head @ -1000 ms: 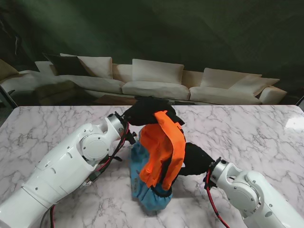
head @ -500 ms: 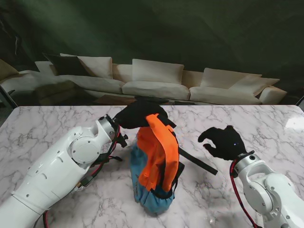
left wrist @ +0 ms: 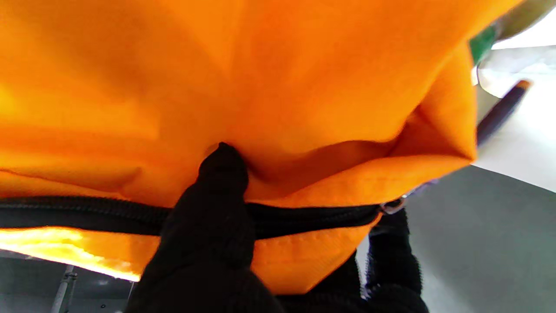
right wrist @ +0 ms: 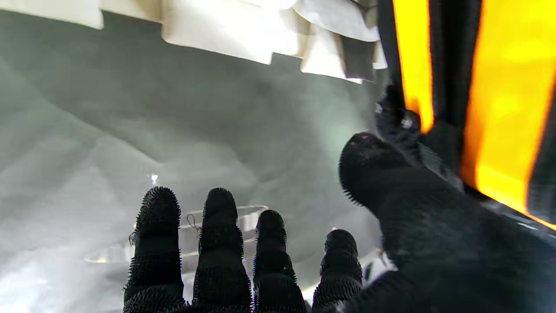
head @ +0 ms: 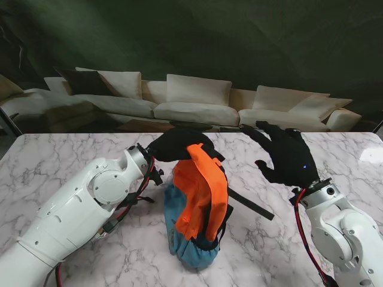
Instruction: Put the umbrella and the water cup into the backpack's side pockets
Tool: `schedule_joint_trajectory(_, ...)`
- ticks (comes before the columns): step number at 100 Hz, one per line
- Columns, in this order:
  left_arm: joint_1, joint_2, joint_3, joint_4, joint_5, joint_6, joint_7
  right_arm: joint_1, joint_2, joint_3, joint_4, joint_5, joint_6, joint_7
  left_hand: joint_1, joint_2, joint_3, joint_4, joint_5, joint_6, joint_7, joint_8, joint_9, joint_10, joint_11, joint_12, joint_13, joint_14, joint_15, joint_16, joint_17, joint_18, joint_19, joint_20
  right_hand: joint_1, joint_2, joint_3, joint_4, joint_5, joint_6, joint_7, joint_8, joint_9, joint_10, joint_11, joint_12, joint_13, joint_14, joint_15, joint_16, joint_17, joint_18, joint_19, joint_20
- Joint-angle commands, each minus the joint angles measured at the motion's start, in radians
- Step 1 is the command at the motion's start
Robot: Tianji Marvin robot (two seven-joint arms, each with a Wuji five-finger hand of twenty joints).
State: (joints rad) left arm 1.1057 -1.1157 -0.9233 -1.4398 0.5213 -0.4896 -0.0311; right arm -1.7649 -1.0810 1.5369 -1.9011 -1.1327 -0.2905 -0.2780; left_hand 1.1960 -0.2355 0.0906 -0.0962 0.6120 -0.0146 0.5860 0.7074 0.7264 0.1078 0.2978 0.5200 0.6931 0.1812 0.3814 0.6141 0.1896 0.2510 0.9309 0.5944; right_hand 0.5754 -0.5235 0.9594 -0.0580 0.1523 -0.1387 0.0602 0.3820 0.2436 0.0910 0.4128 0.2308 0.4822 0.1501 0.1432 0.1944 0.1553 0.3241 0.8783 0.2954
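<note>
The orange and blue backpack [head: 197, 209] stands upright in the middle of the marble table [head: 54, 161]. My left hand [head: 175, 143], in a black glove, is shut on the backpack's top; in the left wrist view its fingers [left wrist: 217, 204] press into the orange cloth [left wrist: 278, 78] by the black zipper [left wrist: 304, 215]. My right hand [head: 286, 155] is raised well off the table to the right of the backpack, open with fingers [right wrist: 219, 243] spread and nothing in it. A black strap [head: 251, 203] trails from the backpack toward it. I see no umbrella or water cup.
A white sofa [head: 197, 101] runs behind the table's far edge. Bare marble lies on both sides of the backpack. The table's right far corner shows a bright glare [head: 371, 154].
My right hand has pulled away from the backpack's right side, moved right and risen with fingers spread. The backpack now stands more upright. The left hand keeps its hold on the top.
</note>
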Motion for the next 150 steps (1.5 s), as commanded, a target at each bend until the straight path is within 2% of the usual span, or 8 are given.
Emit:
schedule_joint_trajectory(1, -0.01, -0.003, 0.008, 0.009, -0.004, 0.012, -0.024, 0.027, 0.004, -0.028, 0.002, -0.032, -0.025, -0.045, 0.095, 0.182, 0.118, 0.075, 0.089, -0.047, 0.187, 0.039, 0.035, -0.033, -0.02, 0.007, 0.002, -0.012, -0.017, -0.009, -0.022, 0.026, -0.027, 0.013, -0.054, -0.052, 0.016, 0.011, -0.013, -0.038, -0.076, 0.054, -0.053, 0.001, -0.027, -0.014, -0.055, 0.002, -0.043, -0.031, -0.039, -0.003, -0.043, -0.03)
schedule_joint_trajectory(54, -0.059, -0.015, 0.058, 0.048, -0.06, 0.055, -0.045, 0.218, 0.018, -0.242, 0.123, 0.028, -0.283, 0.034, 0.095, 0.188, 0.106, 0.076, 0.084, -0.048, 0.161, 0.02, 0.03, -0.034, -0.027, -0.001, 0.002, -0.023, -0.023, -0.011, -0.026, 0.028, -0.039, 0.017, 0.218, 0.017, 0.293, 0.006, 0.156, -0.312, 0.252, 0.104, -0.067, -0.01, -0.046, -0.021, -0.145, -0.029, -0.064, -0.087, -0.102, -0.019, -0.095, -0.166)
schedule_joint_trajectory(76, -0.056, -0.014, 0.054, 0.045, -0.084, 0.062, -0.061, 0.244, 0.017, -0.282, 0.168, 0.078, -0.308, 0.075, 0.095, 0.157, -0.007, 0.08, -0.046, -0.064, -0.042, -0.095, -0.089, -0.021, -0.065, -0.104, -0.049, -0.022, -0.059, -0.028, -0.044, 0.022, -0.064, 0.015, 0.071, 0.107, 0.1, -0.051, 0.502, -0.412, 0.613, 0.109, -0.054, -0.01, 0.0, 0.0, -0.16, -0.024, -0.08, -0.097, -0.119, 0.002, -0.137, -0.219)
schedule_joint_trajectory(82, -0.053, -0.012, 0.051, 0.046, -0.092, 0.063, -0.07, 0.245, 0.015, -0.284, 0.177, 0.082, -0.308, 0.066, -0.002, 0.16, -0.08, 0.098, -0.141, -0.041, -0.172, -0.133, -0.178, -0.002, -0.084, -0.153, -0.099, -0.01, -0.081, -0.038, -0.064, 0.014, -0.088, 0.013, 0.0, 0.034, -0.017, -0.171, 0.47, -0.456, 0.806, -0.048, -0.026, -0.007, 0.029, 0.012, -0.153, -0.022, -0.071, -0.092, -0.119, 0.009, -0.135, -0.23)
schedule_joint_trajectory(99, -0.047, 0.002, 0.025, 0.034, -0.075, 0.068, -0.102, 0.251, 0.008, -0.296, 0.21, 0.05, -0.312, -0.056, -0.319, 0.09, -0.107, 0.093, -0.323, 0.072, -0.471, -0.295, -0.438, 0.072, -0.198, -0.245, -0.261, 0.019, -0.142, -0.083, -0.131, 0.011, -0.192, -0.005, -0.186, 0.001, -0.139, -0.184, 0.64, -0.444, 0.949, -0.027, 0.129, -0.083, 0.118, 0.053, -0.067, -0.05, -0.003, -0.056, -0.1, 0.014, -0.119, -0.224)
schedule_joint_trajectory(123, -0.003, 0.024, -0.078, -0.027, 0.029, 0.09, -0.114, 0.258, 0.0, -0.307, 0.226, -0.009, -0.285, -0.237, -0.32, 0.071, -0.099, 0.093, -0.318, 0.106, -0.506, -0.317, -0.45, 0.084, -0.22, -0.26, -0.271, 0.034, -0.141, -0.091, -0.135, 0.02, -0.214, -0.009, -0.272, 0.052, -0.185, -0.119, 0.943, -0.286, 0.998, 0.021, 0.388, -0.25, 0.216, 0.148, 0.098, -0.139, 0.136, 0.065, -0.078, 0.013, -0.085, -0.196)
schedule_joint_trajectory(130, 0.014, 0.028, -0.111, -0.041, 0.046, 0.096, -0.112, 0.256, -0.002, -0.301, 0.22, -0.012, -0.275, -0.257, -0.307, 0.084, -0.095, 0.094, -0.308, 0.108, -0.505, -0.318, -0.433, 0.083, -0.218, -0.26, -0.263, 0.035, -0.137, -0.091, -0.132, 0.022, -0.214, -0.009, -0.307, 0.066, -0.174, -0.051, 1.038, -0.23, 0.964, 0.209, 0.513, -0.267, 0.236, 0.202, 0.181, -0.156, 0.178, 0.115, -0.06, 0.021, -0.075, -0.182)
schedule_joint_trajectory(150, 0.054, 0.035, -0.187, -0.07, 0.08, 0.097, -0.105, 0.235, -0.015, -0.275, 0.183, 0.036, -0.228, -0.238, -0.299, 0.12, -0.102, 0.091, -0.276, 0.11, -0.492, -0.315, -0.395, 0.081, -0.214, -0.257, -0.247, 0.037, -0.131, -0.091, -0.129, 0.03, -0.212, -0.006, -0.32, 0.067, -0.215, -0.045, 1.177, -0.073, 1.22, 0.326, 0.93, -0.211, 0.321, 0.28, 0.497, -0.132, 0.337, 0.24, 0.055, 0.052, -0.01, -0.116)
